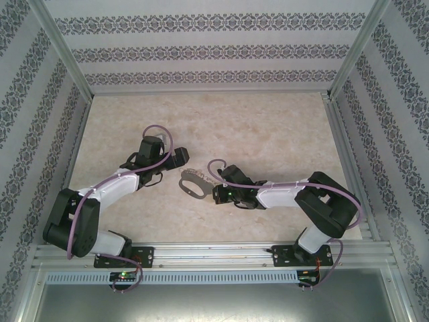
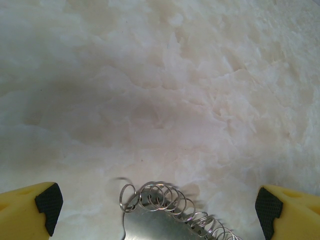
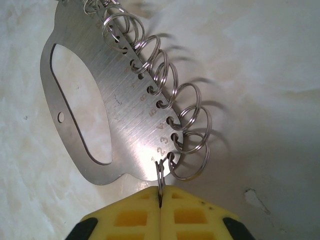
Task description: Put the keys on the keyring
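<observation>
Yellow fingertips (image 3: 130, 215) of the right end effector (image 3: 160, 200) are pressing flat against each other, pinching the end ring (image 3: 160, 176) at the near corner of the keyring (image 3: 125, 115).

The keyring is showing as a flat plate of brushed grey steel with an elongated opening cut through it and one small round hole (image 3: 60, 117) in its narrow band. Stamped digits (image 3: 159, 136) are running along its straight edge, reading 1, 2, 3, 4, 5 from the pinched corner; further marks are too blurred to read. A small punched hole is sitting beside each digit, and a row of silvery split rings (image 3: 192, 145) is hanging through these holes, overlapping like a coil. No brand name is legible.

The keyring is lying flat on the pale marbled bench (image 1: 268, 127). In the top view the keyring (image 1: 193, 182) is lying between the two end effectors, with the right end effector (image 1: 214, 186) touching its right end.

The left end effector (image 1: 179, 159) is hovering just beside the keyring's opposite end. In the left wrist view its jaws (image 2: 157, 202) are standing spread wide and gripping nothing, with the keyring's far corner (image 2: 150, 227) and several split rings (image 2: 165, 197) lying between the fingertips.
</observation>
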Tool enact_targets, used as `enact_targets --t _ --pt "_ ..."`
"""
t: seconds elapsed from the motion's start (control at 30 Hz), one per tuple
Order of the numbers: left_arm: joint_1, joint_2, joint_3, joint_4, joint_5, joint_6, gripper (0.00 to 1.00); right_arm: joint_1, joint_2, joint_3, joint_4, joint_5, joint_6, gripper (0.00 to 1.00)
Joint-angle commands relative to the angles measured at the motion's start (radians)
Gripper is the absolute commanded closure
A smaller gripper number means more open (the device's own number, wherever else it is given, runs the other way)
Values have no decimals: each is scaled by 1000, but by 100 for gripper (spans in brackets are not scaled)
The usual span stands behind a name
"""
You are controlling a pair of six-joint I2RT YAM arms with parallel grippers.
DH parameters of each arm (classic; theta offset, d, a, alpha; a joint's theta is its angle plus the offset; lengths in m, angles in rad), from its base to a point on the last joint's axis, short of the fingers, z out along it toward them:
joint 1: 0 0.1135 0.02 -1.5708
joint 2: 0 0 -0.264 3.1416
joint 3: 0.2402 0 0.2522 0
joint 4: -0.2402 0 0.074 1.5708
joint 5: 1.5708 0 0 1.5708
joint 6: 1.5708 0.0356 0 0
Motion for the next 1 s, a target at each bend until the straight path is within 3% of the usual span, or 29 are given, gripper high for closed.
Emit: enact_targets --t 0.0,0.2,0.37,0.6,0.97 --pt "-17 12 33 32 12 -8 0 -4 9 20 6 8 -17 100" --pt "-19 19 42 32 13 -5 0 -21 -13 21 -13 3 -52 100" --pt "-23 16 78 -5 25 28 0 -59 -86 25 -32 -51 -205 100" --pt "-24 2 152 -59 35 28 0 -175 -230 42 -15 -249 -429 100" --pt "-24 -16 225 69 377 158 0 -384 -251 225 -23 -550 -507 100"
